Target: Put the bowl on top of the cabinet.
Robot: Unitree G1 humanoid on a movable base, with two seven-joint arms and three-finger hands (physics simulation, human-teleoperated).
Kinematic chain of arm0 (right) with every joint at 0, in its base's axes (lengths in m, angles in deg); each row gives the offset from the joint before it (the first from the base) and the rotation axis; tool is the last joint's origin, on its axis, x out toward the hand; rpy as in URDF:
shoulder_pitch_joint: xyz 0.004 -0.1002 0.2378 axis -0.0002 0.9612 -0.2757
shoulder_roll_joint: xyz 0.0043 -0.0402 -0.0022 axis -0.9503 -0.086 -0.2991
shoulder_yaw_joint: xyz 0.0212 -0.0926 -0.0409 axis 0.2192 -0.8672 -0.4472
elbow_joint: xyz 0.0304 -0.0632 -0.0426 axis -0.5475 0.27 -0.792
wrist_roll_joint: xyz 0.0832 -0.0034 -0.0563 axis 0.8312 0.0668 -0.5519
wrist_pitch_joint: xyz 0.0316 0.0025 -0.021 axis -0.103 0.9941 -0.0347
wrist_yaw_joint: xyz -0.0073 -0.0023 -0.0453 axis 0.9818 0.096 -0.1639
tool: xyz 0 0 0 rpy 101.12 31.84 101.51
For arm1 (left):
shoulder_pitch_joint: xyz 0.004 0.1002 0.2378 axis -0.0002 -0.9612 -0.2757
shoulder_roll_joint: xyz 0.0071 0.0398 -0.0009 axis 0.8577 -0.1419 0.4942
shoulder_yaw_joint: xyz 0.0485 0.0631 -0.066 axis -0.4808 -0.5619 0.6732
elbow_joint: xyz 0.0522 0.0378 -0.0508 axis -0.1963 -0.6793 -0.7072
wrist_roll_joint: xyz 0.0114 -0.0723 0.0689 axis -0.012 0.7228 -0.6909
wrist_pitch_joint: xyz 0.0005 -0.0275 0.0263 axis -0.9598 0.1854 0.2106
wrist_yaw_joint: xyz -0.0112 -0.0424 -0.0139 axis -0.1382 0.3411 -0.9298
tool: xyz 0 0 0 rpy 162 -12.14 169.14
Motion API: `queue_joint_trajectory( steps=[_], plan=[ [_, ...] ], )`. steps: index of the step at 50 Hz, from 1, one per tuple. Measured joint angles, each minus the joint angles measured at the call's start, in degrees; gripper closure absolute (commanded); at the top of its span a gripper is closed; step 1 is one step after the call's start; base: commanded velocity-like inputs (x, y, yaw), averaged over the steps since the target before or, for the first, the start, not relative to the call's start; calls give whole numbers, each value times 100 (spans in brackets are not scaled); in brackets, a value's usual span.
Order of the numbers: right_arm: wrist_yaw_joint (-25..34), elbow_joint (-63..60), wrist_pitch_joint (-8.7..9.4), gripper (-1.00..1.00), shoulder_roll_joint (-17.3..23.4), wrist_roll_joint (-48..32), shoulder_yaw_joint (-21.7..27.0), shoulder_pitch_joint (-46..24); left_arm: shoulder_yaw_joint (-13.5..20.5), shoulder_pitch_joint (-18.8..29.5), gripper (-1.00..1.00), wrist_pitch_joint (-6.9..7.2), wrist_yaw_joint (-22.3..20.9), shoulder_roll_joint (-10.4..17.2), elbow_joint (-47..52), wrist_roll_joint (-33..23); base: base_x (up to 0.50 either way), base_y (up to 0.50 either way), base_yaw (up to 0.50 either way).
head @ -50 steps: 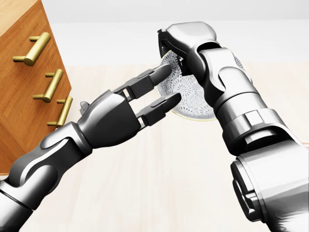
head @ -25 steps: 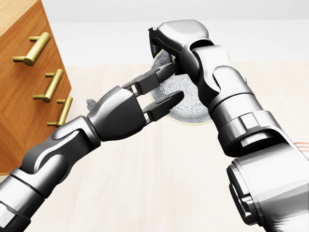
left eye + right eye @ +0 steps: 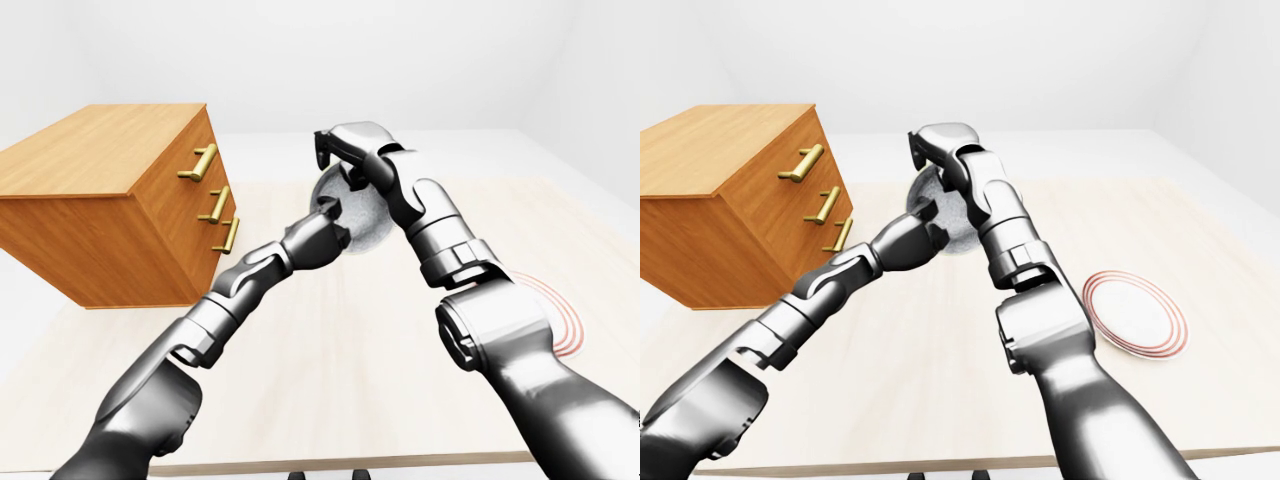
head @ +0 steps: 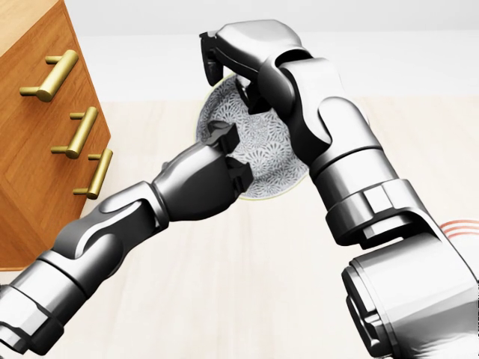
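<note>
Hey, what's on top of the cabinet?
Only bare wood shows on the cabinet top; its left corner is out of view. The bowl is held between the left hand and right hand.

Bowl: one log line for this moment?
bowl tilted | right hand grips upper rim | left hand against lower side | cabinet: bowl not on it

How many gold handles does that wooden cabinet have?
3, all on the drawer side of the cabinet, one above another in the head view: top handle, middle handle, bottom handle. Other sides are hidden, so there may be more.
</note>
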Motion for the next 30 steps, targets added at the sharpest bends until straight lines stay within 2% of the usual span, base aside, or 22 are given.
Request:
queue_joint_trajectory(
  steps=[22,23,24,30],
  plan=[
    [349,-579,0,100,-40,-191,90,370,-174,-82,100,0,0,26,-48,65,0,0,0],
    [354,-584,0,35,-41,-190,94,368,-165,-91,100,0,0,34,-29,67,0,0,0],
    [345,-596,0,-100,-35,-166,104,345,-169,-109,100,0,0,44,-7,45,0,0,0],
    [377,-770,0,-100,-42,181,186,205,-160,-237,100,2,-2,82,136,-120,0,0,0]
  ],
)
